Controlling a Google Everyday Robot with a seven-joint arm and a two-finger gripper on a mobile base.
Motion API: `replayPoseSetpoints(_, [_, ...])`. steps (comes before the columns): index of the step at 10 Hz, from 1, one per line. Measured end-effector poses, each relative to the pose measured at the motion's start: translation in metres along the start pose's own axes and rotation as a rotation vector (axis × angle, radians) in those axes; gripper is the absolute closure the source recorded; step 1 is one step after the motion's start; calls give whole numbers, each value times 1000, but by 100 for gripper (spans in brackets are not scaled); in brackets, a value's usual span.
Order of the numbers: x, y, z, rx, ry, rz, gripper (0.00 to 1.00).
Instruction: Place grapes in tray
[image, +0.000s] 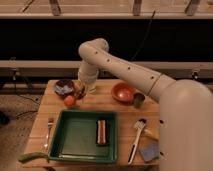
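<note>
The grapes are a small dark bunch held in my gripper, above the back of the wooden table. My gripper hangs down from the bent arm and holds the grapes well above the table. The large dark-green tray lies at the table's front, below the gripper. A brown-red bar lies inside it.
A round orange fruit sits just behind the tray's back left corner. An orange bowl and a dark cup stand at the back right. A fork and a green vegetable lie left of the tray. A dish brush and a blue sponge lie to its right.
</note>
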Motion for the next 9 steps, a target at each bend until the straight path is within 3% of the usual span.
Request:
replayPoseSetpoints(3, [-52, 19, -8, -23, -91, -29, 90])
replayPoseSetpoints(6, [-105, 25, -2, -57, -209, -88, 61])
replayPoseSetpoints(8, [-137, 29, 22, -82, -296, -126, 38])
replayPoseSetpoints(9, [-144, 30, 32, -88, -313, -135, 30])
